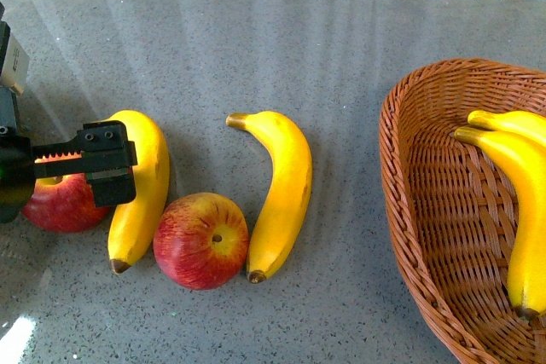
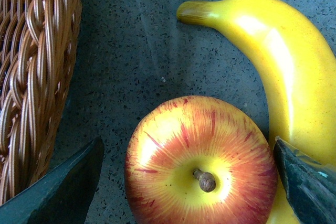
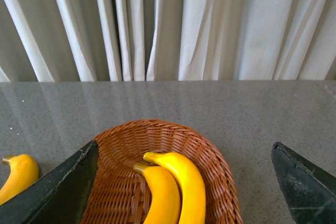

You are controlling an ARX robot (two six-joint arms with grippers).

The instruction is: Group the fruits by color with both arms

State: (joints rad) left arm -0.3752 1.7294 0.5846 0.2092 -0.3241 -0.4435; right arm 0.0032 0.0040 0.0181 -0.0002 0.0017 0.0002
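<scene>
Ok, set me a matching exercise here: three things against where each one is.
Things:
1. left gripper
2. right gripper
3. central apple

Places:
a. between the left banana and the middle banana
b. open over the far-left apple
c. open, pointed toward the basket holding two bananas

Pairs: 1-b, 2-c, 3-a.

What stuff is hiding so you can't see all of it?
Front view: the left claw covers the top of the far-left apple.
Front view: the right edge cuts off the banana basket and its bananas.
Left wrist view: another basket shows only one wall, cut by the edge.
</scene>
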